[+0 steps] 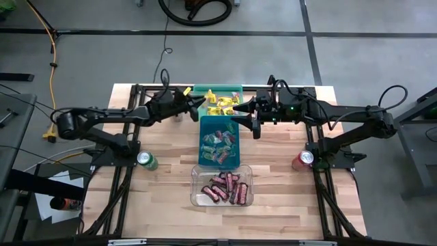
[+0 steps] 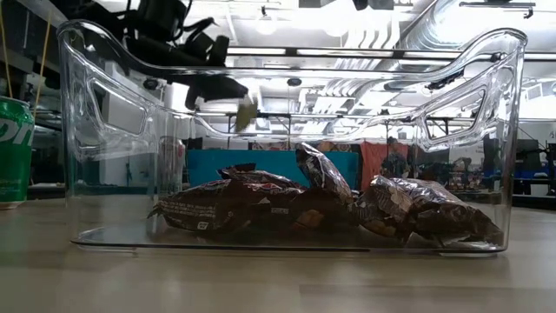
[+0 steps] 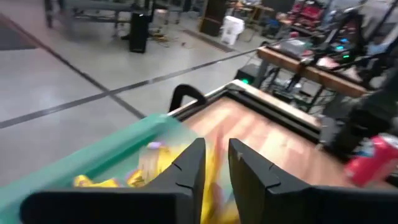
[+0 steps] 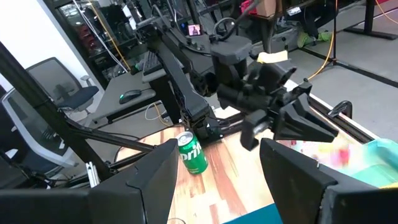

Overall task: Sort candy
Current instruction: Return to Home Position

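**Light, Crinkly Candy Lies Gathered in Three Bins**

No loose piece is seen on the table (image 1: pixel 164 205). The candy is gathered in three bins set in a row between the two arms. Yellow candy (image 1: pixel 222 102) is held in the green bin (image 1: pixel 235 88) at the far edge. Mixed candy (image 1: pixel 218 143) is held in the blue bin (image 1: pixel 202 137) next to it. Brown candy (image 2: pixel 261 204) is piled in the transparent bin (image 2: pixel 508 130) at the near end.

The left gripper (image 1: pixel 200 102) is poised over the left edge of the green bin, parted by only a narrow gap, and a yellow candy is just being let go at its fingertips. The right gripper (image 1: pixel 240 117) is poised where the green and blue bins meet, partly open and empty.

Each piece is judged to be very light, so little squeeze would be needed. The wrappers look glossy and crinkled, so they are expected to be slippery and to give under pressure before the sweet inside is felt. The brown bars are judged stiffer along their length, and the small packets softer.

A piece is best taken across its narrow width at mid-body, where the filling backs the wrapper. The flat crimped ends could slide out of a hold. The pieces lie overlapped and tilted against one another, so the topmost one should be chosen, or two may be lifted together. Since the pieces are so light, one may cling to a finger on release.
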Controlling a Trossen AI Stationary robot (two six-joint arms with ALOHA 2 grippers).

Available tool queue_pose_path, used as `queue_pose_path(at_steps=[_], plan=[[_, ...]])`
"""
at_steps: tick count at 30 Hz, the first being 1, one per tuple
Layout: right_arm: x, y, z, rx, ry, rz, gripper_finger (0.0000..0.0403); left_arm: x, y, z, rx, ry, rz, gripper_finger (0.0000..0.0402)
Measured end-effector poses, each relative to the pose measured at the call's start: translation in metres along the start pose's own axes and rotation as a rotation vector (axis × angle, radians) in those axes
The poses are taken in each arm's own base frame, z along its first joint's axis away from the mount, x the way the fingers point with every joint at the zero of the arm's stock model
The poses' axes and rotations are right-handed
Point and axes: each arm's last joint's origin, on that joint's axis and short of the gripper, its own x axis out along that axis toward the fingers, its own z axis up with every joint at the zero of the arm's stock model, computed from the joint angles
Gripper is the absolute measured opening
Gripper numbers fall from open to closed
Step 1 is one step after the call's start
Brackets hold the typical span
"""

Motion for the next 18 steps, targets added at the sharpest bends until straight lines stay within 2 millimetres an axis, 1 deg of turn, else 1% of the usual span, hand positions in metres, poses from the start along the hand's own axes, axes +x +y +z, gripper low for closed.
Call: queue_pose_path(at_steps=[4, 12, 16, 18], plan=[[0.000, 0.000, 0.000, 0.001, 0.000, -0.001, 0.0222, 0.005, 0.006, -0.005, -0.004, 0.019, 0.036, 0.0072], [0.000, 0.000, 0.000, 0.000, -0.004, -0.014, 0.0222, 0.011, 0.017, -0.013, -0.069, 0.048, 0.121, 0.0109], [0.000, 0.000, 0.000, -0.001, -0.004, -0.014, 0.0222, 0.008, 0.017, -0.008, -0.137, 0.026, 0.114, 0.0135], [0.000, -0.001, 0.000, -0.002, -0.004, -0.014, 0.0222, 0.006, 0.014, 0.002, -0.161, 0.004, 0.085, 0.0149]])
